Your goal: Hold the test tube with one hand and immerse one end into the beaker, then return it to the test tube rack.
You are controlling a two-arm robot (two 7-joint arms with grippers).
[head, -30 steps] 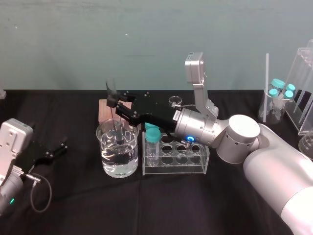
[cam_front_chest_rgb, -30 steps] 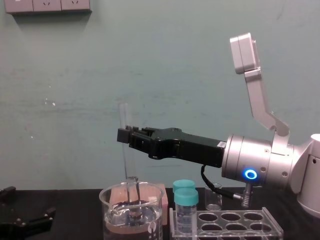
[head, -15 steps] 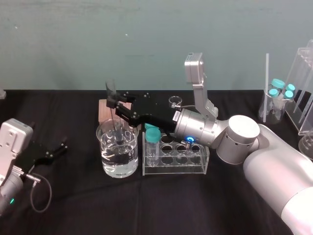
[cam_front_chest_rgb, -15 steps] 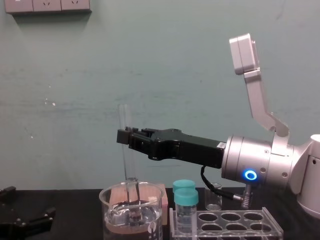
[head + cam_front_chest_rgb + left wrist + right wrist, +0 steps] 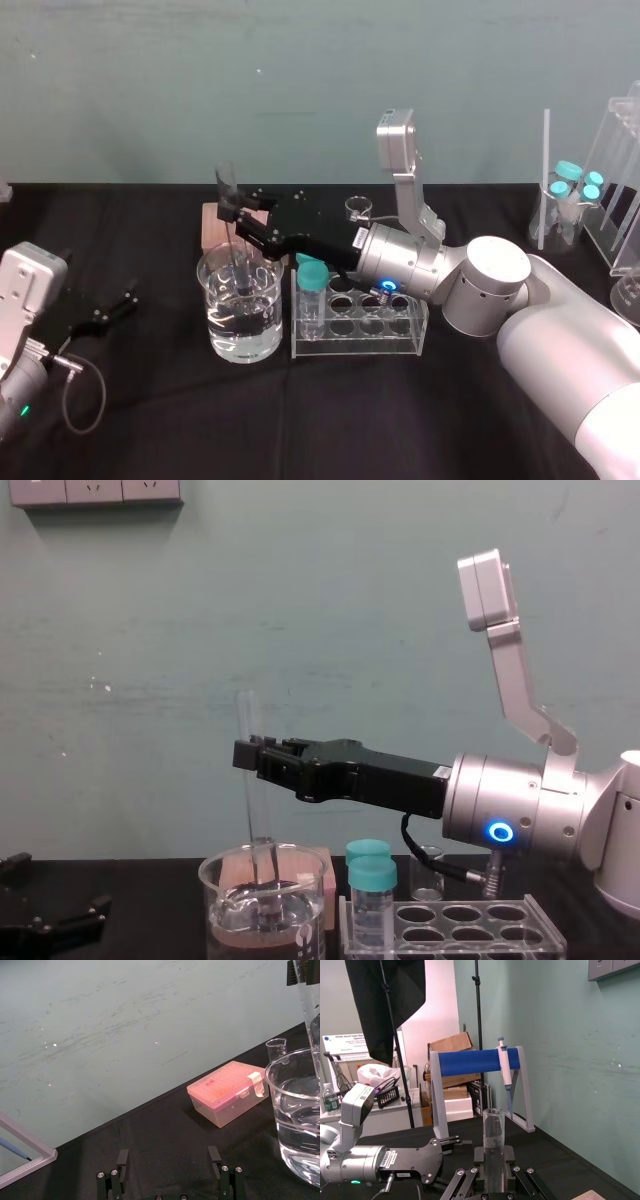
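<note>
Clamped on the upright test tube [image 5: 244,720], the right end effector [image 5: 246,754] dips its lower end into the beaker [image 5: 216,920] beside the rack [image 5: 355,345], while the left end effector [image 5: 105,312] idles, jaws apart.

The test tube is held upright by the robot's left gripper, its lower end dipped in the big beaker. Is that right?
Not quite: the right gripper holds the test tube upright, its lower end dipped in the big beaker, as the chest view shows. The left gripper sits open, off to the left.
</note>
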